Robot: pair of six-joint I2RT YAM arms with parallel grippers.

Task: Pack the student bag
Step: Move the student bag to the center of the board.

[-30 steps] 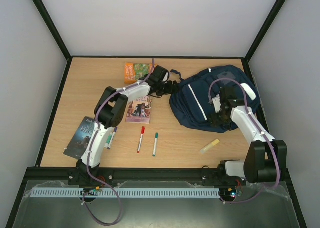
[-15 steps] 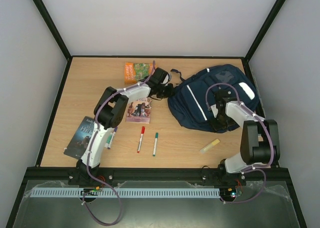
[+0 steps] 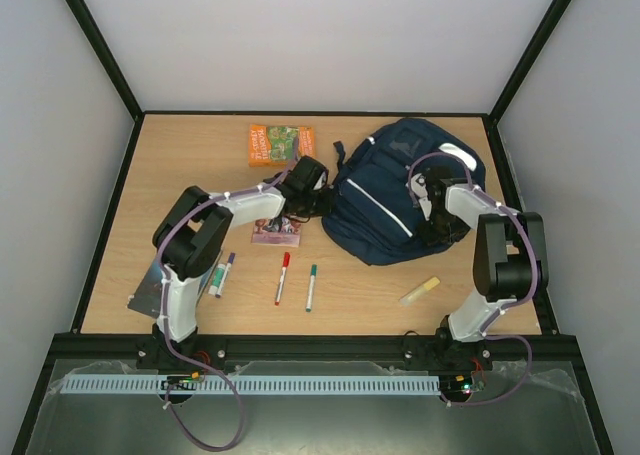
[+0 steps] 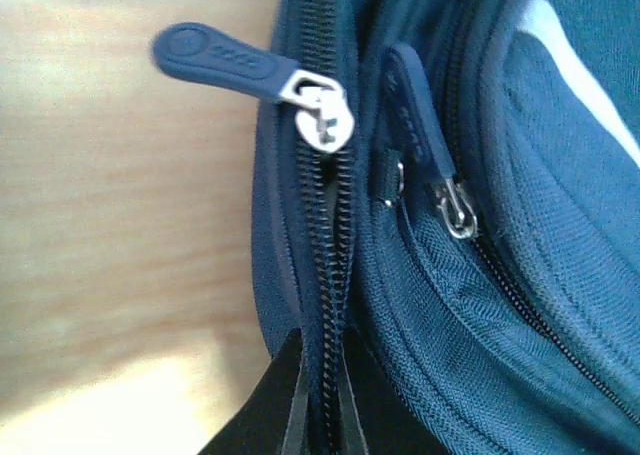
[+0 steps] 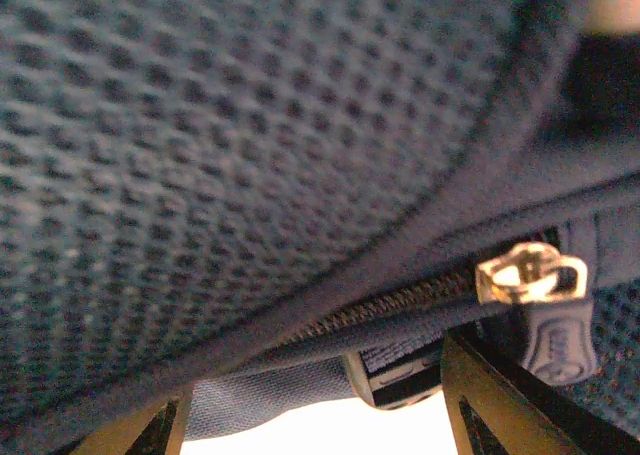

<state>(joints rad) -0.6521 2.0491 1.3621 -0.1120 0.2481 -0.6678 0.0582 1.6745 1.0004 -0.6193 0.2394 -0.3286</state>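
The student bag [image 3: 385,180], navy with a white diagonal stripe, lies on the right half of the table. My left gripper [image 3: 322,197] is at its left edge. In the left wrist view this gripper [image 4: 322,353] is shut on the bag's black zip seam [image 4: 330,235], just below a silver slider [image 4: 325,122] with a blue pull tab [image 4: 215,60]. My right gripper [image 3: 430,220] rests on the bag's right side. In the right wrist view it [image 5: 315,400] stands open, with mesh fabric [image 5: 230,125], a zip, a gold slider [image 5: 530,272] and a strap end between its wide-set fingers.
An orange book [image 3: 280,143] lies behind the left arm, and another book [image 3: 276,231] lies beneath it. A dark book [image 3: 148,287] lies at the near left. A purple marker [image 3: 222,273], a red marker [image 3: 282,277], a green marker [image 3: 311,286] and a yellow highlighter [image 3: 420,291] lie along the front.
My left gripper has shut on the bag's zip seam and drawn back leftward. The bag has slid left and turned. The right arm has followed it inward, its jaws slightly narrower.
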